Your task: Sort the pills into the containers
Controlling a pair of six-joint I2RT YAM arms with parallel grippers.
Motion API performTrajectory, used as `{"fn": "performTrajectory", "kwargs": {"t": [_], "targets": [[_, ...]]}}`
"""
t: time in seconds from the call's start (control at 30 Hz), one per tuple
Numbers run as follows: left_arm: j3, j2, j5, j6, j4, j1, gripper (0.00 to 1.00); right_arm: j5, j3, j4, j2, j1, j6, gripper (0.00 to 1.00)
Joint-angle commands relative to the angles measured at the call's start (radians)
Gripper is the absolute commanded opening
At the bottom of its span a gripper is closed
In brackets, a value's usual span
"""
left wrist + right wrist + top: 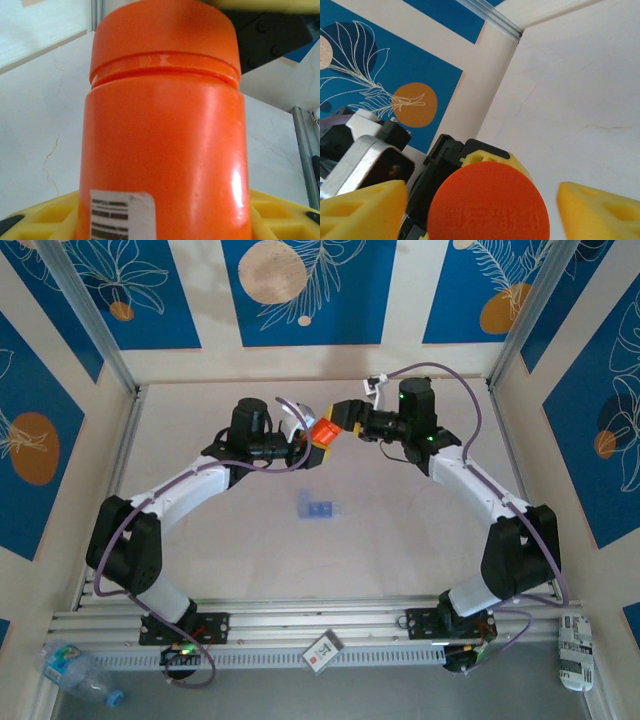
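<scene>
While my left gripper [310, 444] clamps the one orange bottle [162, 150] low on its body between its two yellow fingers [45, 215], the bottle sits toward the far edge of the bench [400, 540], about midway between the side edges. Its one cap [487, 205] is on.

My right gripper [338, 420] faces that cap end-on. Its two yellow fingers [597, 212] stand wide, one on each side of the cap, with a gap on both sides, so they grip nothing.

One pale-blue container strip [318, 508] lies flat near the middle of the bench. It is nearer to me than both grippers and well apart from them. I cannot count its compartments from above, and the pills are too small for me to make out.

Past the near edge I count one clear plastic bottle [75, 670] at the left corner and one small card [322, 652] between the arm bases.
</scene>
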State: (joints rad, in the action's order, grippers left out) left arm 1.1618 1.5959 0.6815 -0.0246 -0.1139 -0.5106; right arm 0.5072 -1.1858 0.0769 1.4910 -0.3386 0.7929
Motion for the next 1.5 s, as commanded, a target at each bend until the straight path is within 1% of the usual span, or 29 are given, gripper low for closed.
{"fn": "performTrajectory", "kwargs": {"t": [0.0,0.07,0.17,0.27,0.43,0.5,0.8,0.9,1.0,1.1,1.17,1.23,1.27,1.37,1.47], "targets": [[0.003,-0.028,0.023,0.002,-0.017,0.003,0.0,-0.088,0.028,-0.027,-0.088,0.017,0.066,0.84],[-0.002,-0.028,0.018,0.0,-0.017,0.003,0.0,-0.145,0.046,-0.038,-0.119,0.015,0.119,0.85],[-0.002,-0.027,0.023,-0.001,-0.015,0.003,0.0,-0.184,0.063,-0.035,-0.151,0.002,0.171,0.85],[0.0,-0.025,0.023,-0.007,-0.009,0.003,0.0,-0.215,0.032,-0.097,-0.148,-0.019,0.163,0.85],[0.003,-0.025,0.023,-0.005,-0.005,0.003,0.0,-0.287,-0.043,-0.23,-0.099,-0.047,0.151,0.85],[0.003,-0.025,0.021,-0.007,-0.006,0.003,0.0,-0.289,-0.071,-0.26,-0.071,-0.058,0.151,0.85],[0.001,-0.021,0.019,-0.008,-0.009,0.003,0.0,-0.295,-0.097,-0.233,-0.013,-0.097,0.156,0.84],[-0.003,-0.021,0.021,-0.008,-0.011,0.003,0.0,-0.289,-0.104,-0.226,0.001,-0.098,0.159,0.8],[-0.009,-0.019,0.021,-0.006,-0.016,0.003,0.0,-0.286,-0.101,-0.214,0.008,-0.1,0.163,0.74],[-0.011,-0.016,0.023,-0.004,-0.022,0.003,0.0,-0.281,-0.101,-0.202,0.011,-0.101,0.166,0.65],[-0.01,-0.013,0.024,-0.002,-0.026,0.003,0.0,-0.28,-0.097,-0.194,0.012,-0.102,0.168,0.62],[-0.011,-0.011,0.024,0.001,-0.028,0.003,0.0,-0.271,-0.097,-0.187,0.015,-0.101,0.167,0.56],[-0.011,-0.011,0.023,0.003,-0.031,0.003,0.0,-0.257,-0.098,-0.186,0.018,-0.1,0.164,0.53],[-0.015,-0.014,0.024,0.006,-0.039,0.004,0.0,-0.22,-0.086,-0.157,0.02,-0.096,0.149,0.49],[-0.005,-0.013,0.033,0.002,-0.025,0.003,0.0,-0.126,-0.064,-0.099,0.026,-0.073,0.108,0.48]]}}
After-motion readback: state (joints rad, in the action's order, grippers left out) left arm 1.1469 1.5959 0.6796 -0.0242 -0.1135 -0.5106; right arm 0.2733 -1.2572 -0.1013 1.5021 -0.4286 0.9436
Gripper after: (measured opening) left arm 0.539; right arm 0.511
